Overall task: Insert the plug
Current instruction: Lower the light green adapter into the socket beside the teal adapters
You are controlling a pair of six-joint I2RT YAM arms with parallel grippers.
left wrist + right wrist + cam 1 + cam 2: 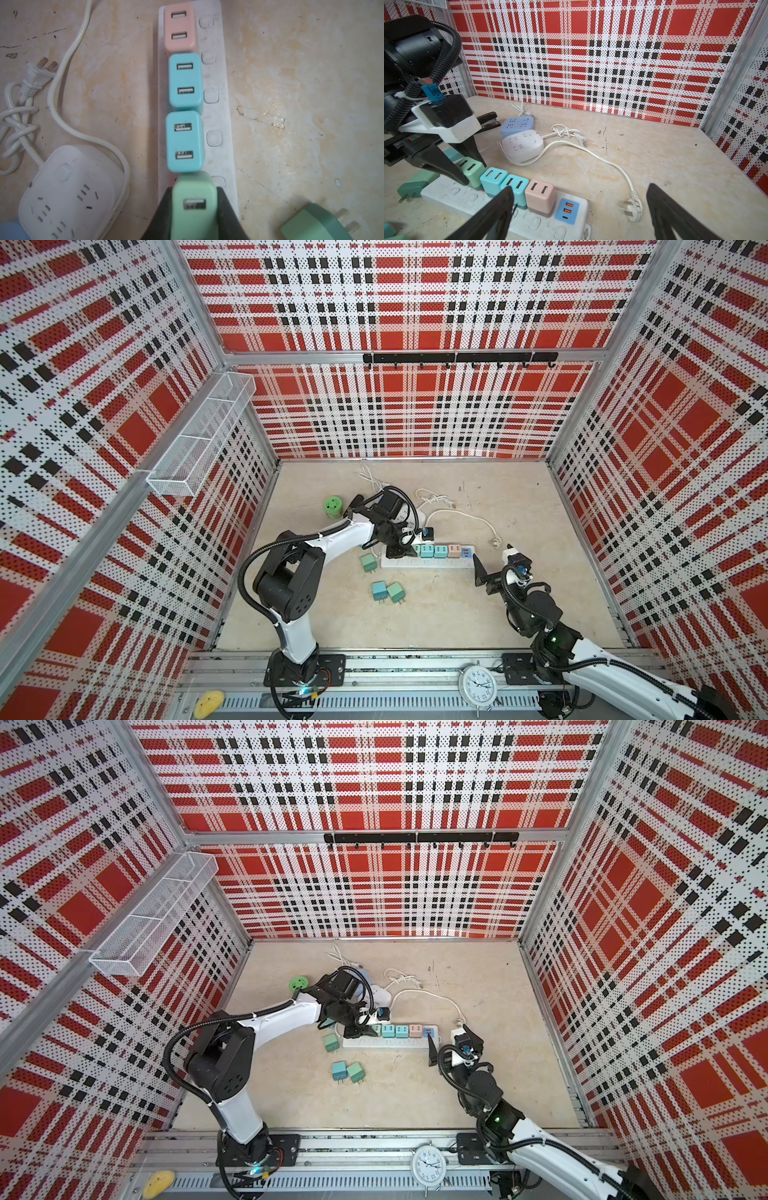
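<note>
A light green plug (194, 205) stands upright on the long white power strip (220, 116), right beside two teal plugs (185, 83) and a pink one (179, 27) seated in it. My left gripper (194, 189) is shut on the green plug, one black finger on each side; its prongs are hidden. In both top views the left gripper (401, 552) (360, 1031) sits over the strip's left end (428, 563). My right gripper (580, 188) (492, 562) hovers open and empty by the strip's right end, near the blue USB panel (566, 211).
Three loose plugs lie in front of the strip: dark green (368, 563), teal (378, 591), green (395, 593). Behind it are a white socket block (523, 145), a blue one (517, 123) and a white cord with its plug (632, 207). A green cylinder (333, 506) stands left.
</note>
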